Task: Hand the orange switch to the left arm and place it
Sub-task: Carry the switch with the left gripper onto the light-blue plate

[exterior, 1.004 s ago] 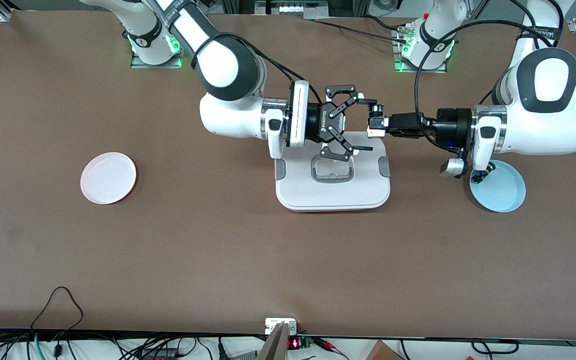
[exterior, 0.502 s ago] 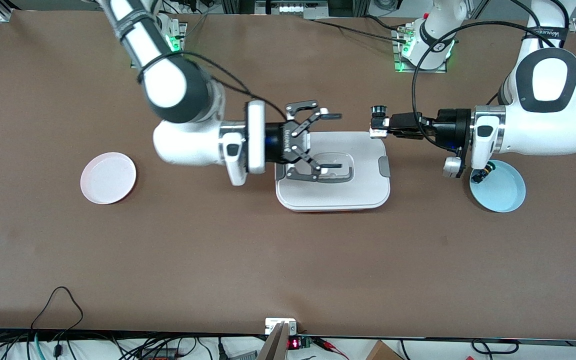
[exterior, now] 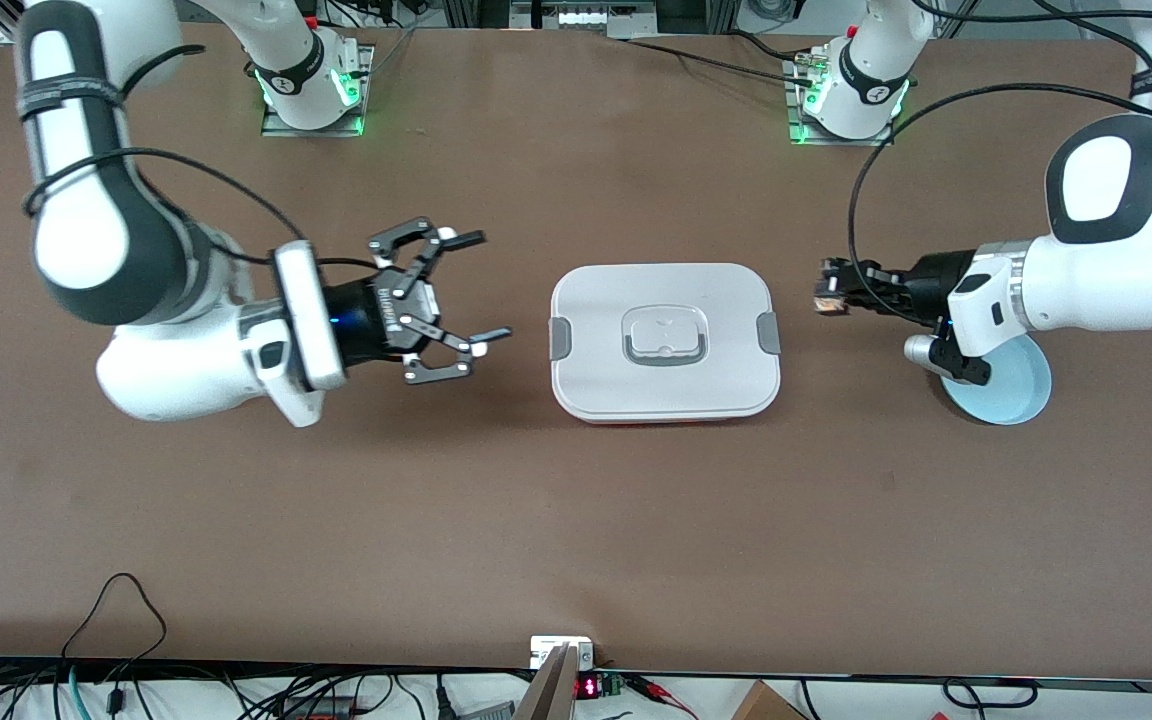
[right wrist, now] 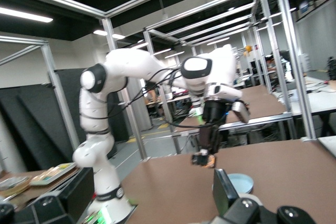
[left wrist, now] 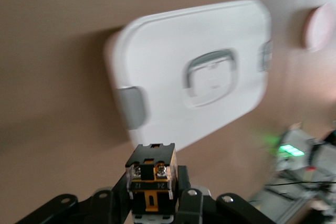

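Brown tabletop (exterior: 576, 520) with the white box (exterior: 664, 342) closed at its middle, a pink plate (left wrist: 318, 26) toward the right arm's end and a blue plate (exterior: 1011, 385) toward the left arm's end. Left claw (exterior: 824, 288) is clamped on the orange switch (left wrist: 150, 179), up in the air between box and blue plate. Right claw (exterior: 471, 290) spread wide, holding nothing, over bare tabletop beside the box toward the right arm's end.
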Robot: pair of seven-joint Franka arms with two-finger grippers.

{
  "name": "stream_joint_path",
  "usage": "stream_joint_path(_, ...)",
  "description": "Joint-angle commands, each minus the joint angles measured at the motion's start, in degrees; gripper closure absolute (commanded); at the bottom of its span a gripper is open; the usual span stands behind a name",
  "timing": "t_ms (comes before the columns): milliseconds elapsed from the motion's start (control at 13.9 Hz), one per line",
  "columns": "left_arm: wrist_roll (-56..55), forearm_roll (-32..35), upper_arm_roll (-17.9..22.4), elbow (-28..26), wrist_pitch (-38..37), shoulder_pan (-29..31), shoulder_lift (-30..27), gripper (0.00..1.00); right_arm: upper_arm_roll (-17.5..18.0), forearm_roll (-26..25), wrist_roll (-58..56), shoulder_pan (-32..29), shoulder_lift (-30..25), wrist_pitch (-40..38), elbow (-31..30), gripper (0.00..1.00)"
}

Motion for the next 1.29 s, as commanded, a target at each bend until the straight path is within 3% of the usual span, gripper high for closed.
stream_joint_path(0,6.5,12.1,-0.4,2.4,-1.6,-0.5,1.6,0.77,1.0,-6.1,1.1,-4.4,-0.7,-7.5,0.1,0.00)
stream_joint_path(287,15.3,29.3,-0.6,1.8,-2.0,-0.4,3.8,0.79,0.9,-16.0,1.1,-10.3,-3.3,-14.6,0.2,0.00)
stream_joint_path(574,27.5,42.7,-0.4,1.4,1.6,1.8,7.5,0.78,0.0,-29.8,0.4,-14.1,-12.1,-15.5,-2.3,0.00)
stream_joint_path(717,34.6,44.4,-0.3,1.4,4.7,4.8,10.2,0.78,-3.8,-35.5,0.1,-13.3,-14.9,-13.5,-2.3,0.00)
stream_joint_path(932,45.7,47.9,-0.3,-0.7,12.0,9.1,13.5,0.78,-4.6,-42.3,0.7,-13.1,-20.5,-9.1,-5.4,0.00)
stream_joint_path(1219,57.8,47.9,-0.4,-6.4,22.1,16.7,15.3,0.76,-4.7,-58.1,3.7,-10.3,-26.7,-3.0,-7.2,0.00)
